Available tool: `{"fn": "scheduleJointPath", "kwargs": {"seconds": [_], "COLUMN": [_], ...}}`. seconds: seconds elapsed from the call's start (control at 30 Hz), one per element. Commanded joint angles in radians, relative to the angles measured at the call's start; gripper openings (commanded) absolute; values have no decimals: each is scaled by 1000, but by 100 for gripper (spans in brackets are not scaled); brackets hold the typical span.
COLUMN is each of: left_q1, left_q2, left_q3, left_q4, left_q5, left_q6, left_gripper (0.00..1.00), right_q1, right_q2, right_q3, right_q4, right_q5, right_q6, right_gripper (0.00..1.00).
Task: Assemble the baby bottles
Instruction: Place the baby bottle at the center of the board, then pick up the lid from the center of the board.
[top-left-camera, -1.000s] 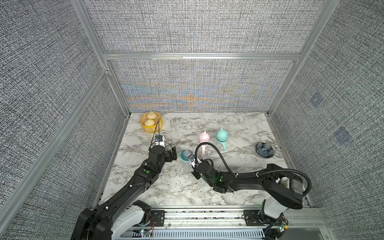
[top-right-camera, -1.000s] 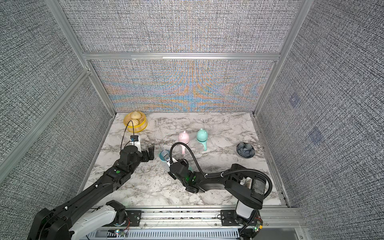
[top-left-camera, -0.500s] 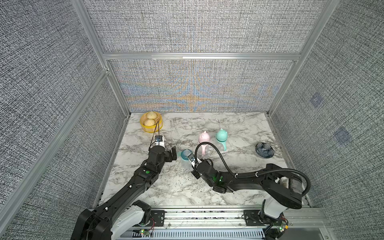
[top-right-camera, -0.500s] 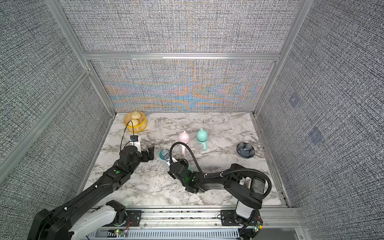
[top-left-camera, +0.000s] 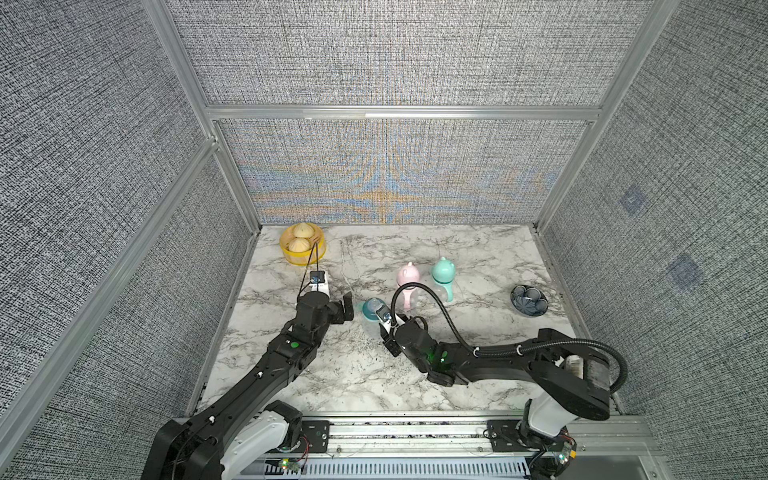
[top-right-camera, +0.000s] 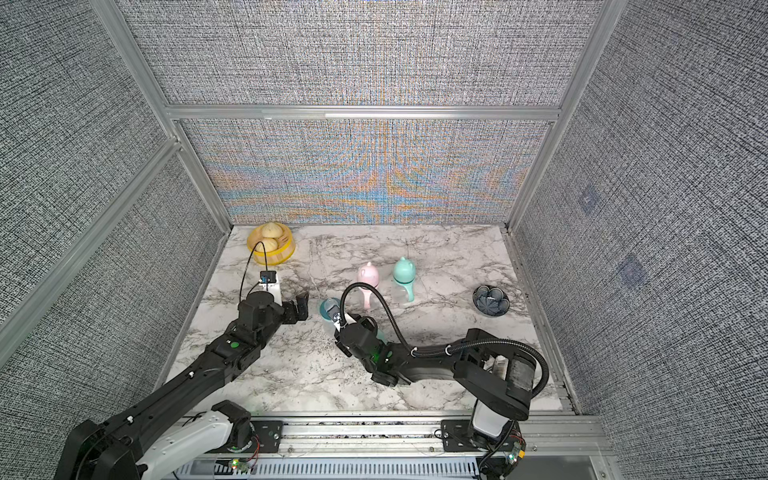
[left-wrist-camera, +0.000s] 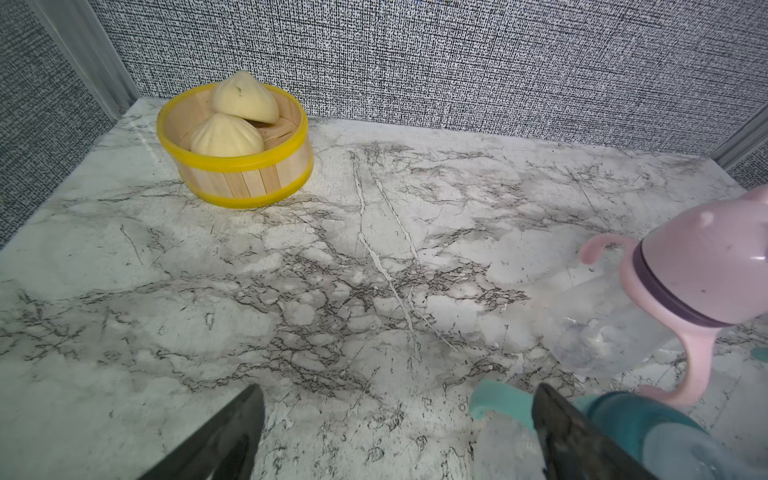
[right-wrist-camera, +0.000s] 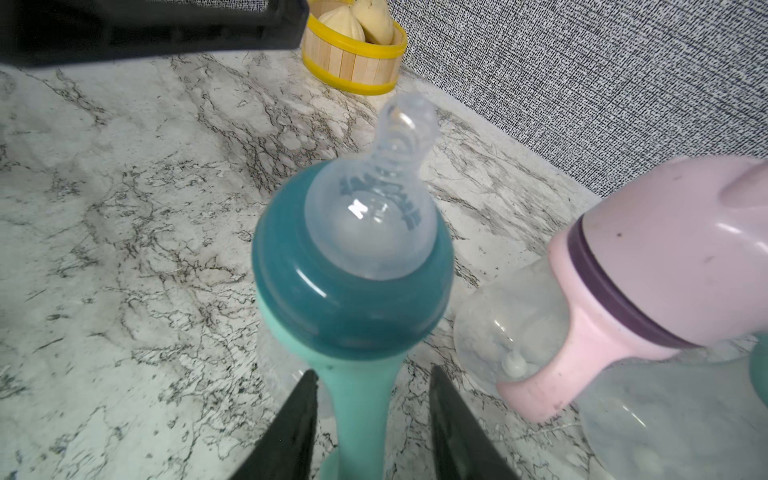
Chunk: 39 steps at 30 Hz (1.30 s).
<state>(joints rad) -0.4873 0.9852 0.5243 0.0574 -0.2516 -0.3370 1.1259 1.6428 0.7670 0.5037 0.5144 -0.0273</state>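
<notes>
1. A yellow-rimmed wooden basket (left-wrist-camera: 249, 183) sits in the far left corner of the marble surface (top-left-camera: 478, 257). It holds 2 pale buns (left-wrist-camera: 226, 135), the rear bun leaning over the front bun.
2. A pink-capped bottle (top-left-camera: 406, 277) and a mint-capped bottle (top-left-camera: 444, 270) stand side by side mid-surface, each with a clear body.
3. Nearer the arms stands an uncapped bottle (top-left-camera: 371, 309) with a teal collar (right-wrist-camera: 353, 299) and a clear nipple (right-wrist-camera: 386, 216) on top.
4. The right pincer (right-wrist-camera: 371, 370) is parted. Its jaws sit either side of that bottle's mint handle (right-wrist-camera: 361, 415), with a gap showing on each side.
5. The left pincer (left-wrist-camera: 397, 388) is spread wide and grips nothing. It hangs over bare surface, just beside the uncapped bottle.
6. A dark bowl (top-left-camera: 529, 300) with a petal pattern inside sits near the right edge, well apart from the bottles.
</notes>
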Motion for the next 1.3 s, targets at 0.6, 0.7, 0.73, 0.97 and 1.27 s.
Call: {"fn": "scheduleJointPath", "kwargs": {"seconds": [0.6,0.7,0.73,0.97,1.27], "left_q1": [1,2,2,1,3], "left_q2": [21,19,18,11,10], "left_q3": [-3,-3,-4,-6,-9], "left_q4": [44,45,44,40,40], "left_q5": [37,44,44,50,55], "left_q6": [10,15,16,18,18], "left_gripper": [100,100,100,100,100], "right_q1": [-48,-71,-76,-116,-141], "right_q2": [-262,-264,-260,-178,-97], "right_q3": [2,-44,-53,-73,-67], "right_q4": [-593,-562,-553,-490,-430], "right_q5": [-196,-220,-221,-244,-235], "right_q6": [222,256,259,266,280], "right_gripper": [91,92,92,93,92]}}
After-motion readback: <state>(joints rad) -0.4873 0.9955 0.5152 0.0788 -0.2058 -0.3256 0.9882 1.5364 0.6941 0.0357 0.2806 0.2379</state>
